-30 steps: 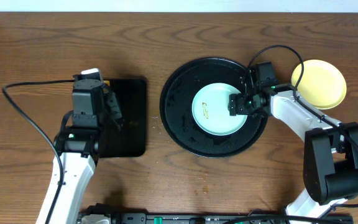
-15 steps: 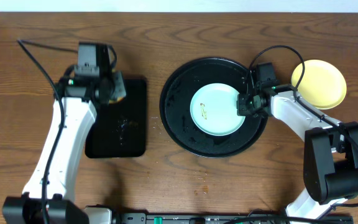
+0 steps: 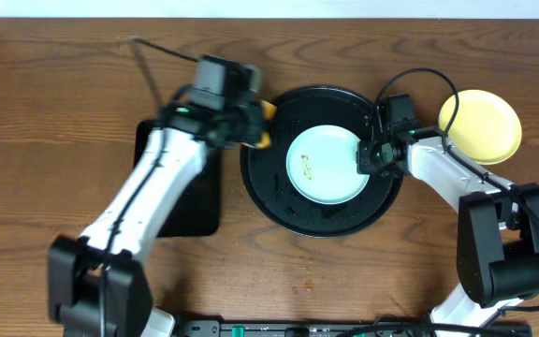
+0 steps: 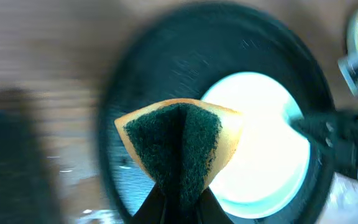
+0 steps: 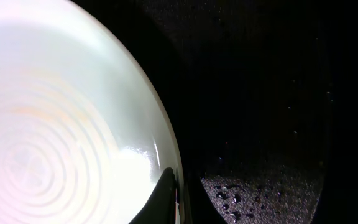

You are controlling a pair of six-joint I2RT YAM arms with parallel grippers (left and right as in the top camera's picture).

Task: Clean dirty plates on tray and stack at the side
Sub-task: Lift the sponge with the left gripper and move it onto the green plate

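One pale aqua plate lies in the middle of the round black tray, with a small brown smear left of its centre. My right gripper is shut on the plate's right rim; in the right wrist view its gripper pinches the rim edge-on. My left gripper hovers over the tray's upper left rim, shut on a folded yellow sponge with its green scouring face outward. A pale yellow plate rests on the wooden table at the right, off the tray.
A smaller rectangular black tray lies left of the round one, partly under my left arm. Water drops dot the round tray. The right arm's cable loops above the tray's right side. Bare wood surrounds both trays.
My left arm has swung right from the rectangular tray to the round tray's left rim, carrying the sponge. My right gripper closed on the aqua plate's rim, nudging it slightly left.
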